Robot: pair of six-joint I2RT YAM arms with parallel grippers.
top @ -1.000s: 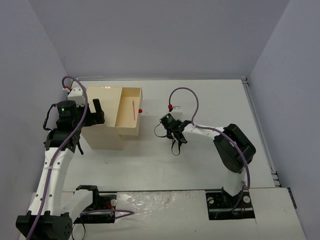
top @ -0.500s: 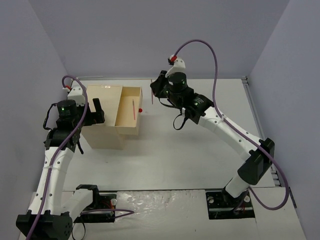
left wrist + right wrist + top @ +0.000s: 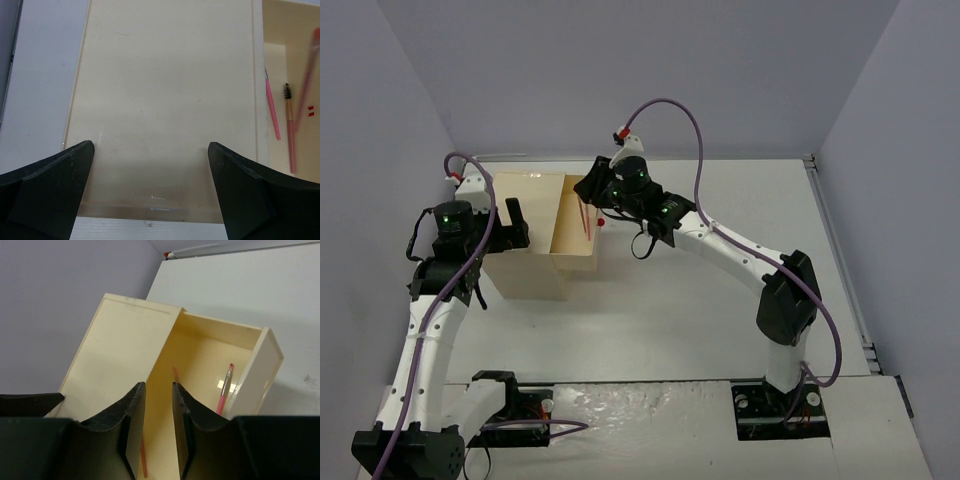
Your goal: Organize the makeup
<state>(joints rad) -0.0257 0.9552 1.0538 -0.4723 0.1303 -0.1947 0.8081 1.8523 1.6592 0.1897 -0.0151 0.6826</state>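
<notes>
A cream box (image 3: 525, 250) stands at the left with its drawer (image 3: 576, 252) pulled open. My right gripper (image 3: 592, 192) hovers over the drawer, jaws slightly apart (image 3: 158, 385). A thin reddish-pink pencil (image 3: 144, 460) shows between its fingers, wider apart than the pencil. In the left wrist view that pencil (image 3: 305, 85) is blurred above the drawer. A pink pencil (image 3: 272, 107) and a pink brush (image 3: 289, 132) lie in the drawer. My left gripper (image 3: 516, 222) is open wide over the box top (image 3: 151, 146), empty. Palettes, compacts, beige piece and card are out of view.
A red knob (image 3: 601, 221) sticks out from the drawer front. The white table (image 3: 720, 320) runs to walls at the back and sides. The right arm's purple cable (image 3: 670, 105) arches above the drawer.
My right arm has lifted the pencil from the table middle and swung left to above the open drawer. The left arm has not moved.
</notes>
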